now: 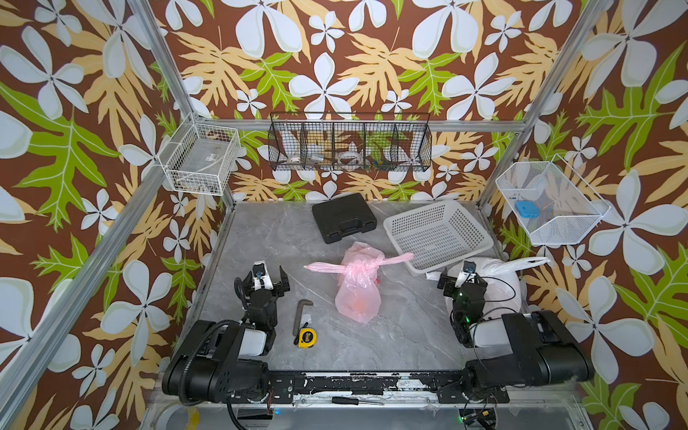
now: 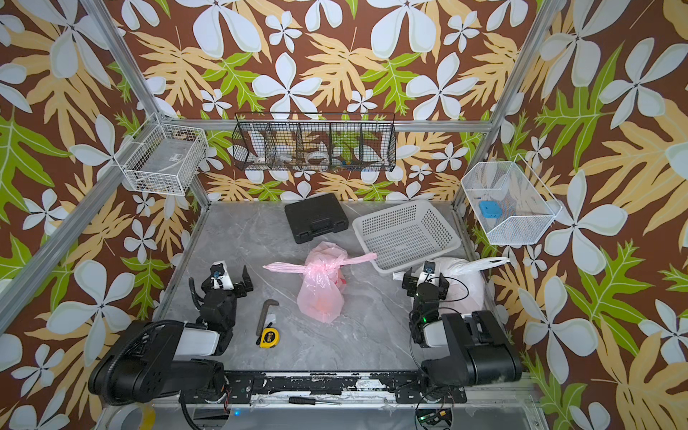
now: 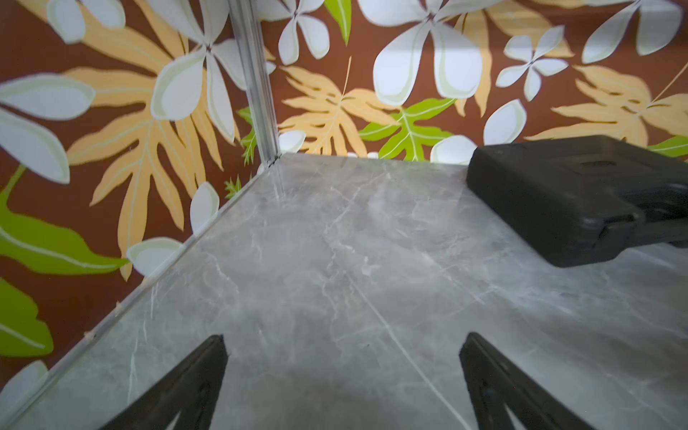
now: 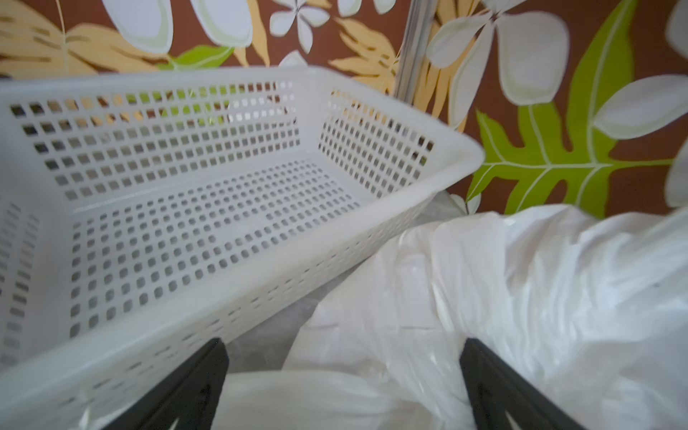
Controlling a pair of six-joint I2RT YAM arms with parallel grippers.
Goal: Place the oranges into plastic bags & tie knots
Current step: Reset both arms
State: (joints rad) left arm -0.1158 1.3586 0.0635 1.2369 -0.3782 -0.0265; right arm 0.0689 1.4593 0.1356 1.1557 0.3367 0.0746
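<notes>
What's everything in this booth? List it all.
pink bag: one, translucent pink, knotted, table centre, orange glimpsed inside
white bag: one, white, right edge
plastic basket: one, white, back right
case: one, black, back centre
hex key: one, dark, left of pink bag
tape measure: one, yellow, beside hex key
screwdriver: one, black handle, front rail
wall baskets: three, two white, one black, on walls
table: one, grey marble
left gripper: one, black, open, above table
right gripper: one, black, open, above white bag

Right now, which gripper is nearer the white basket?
Right. The right gripper sits open just off the basket's near corner, over the white bag. The left gripper is across the table, past the pink bag.
</notes>
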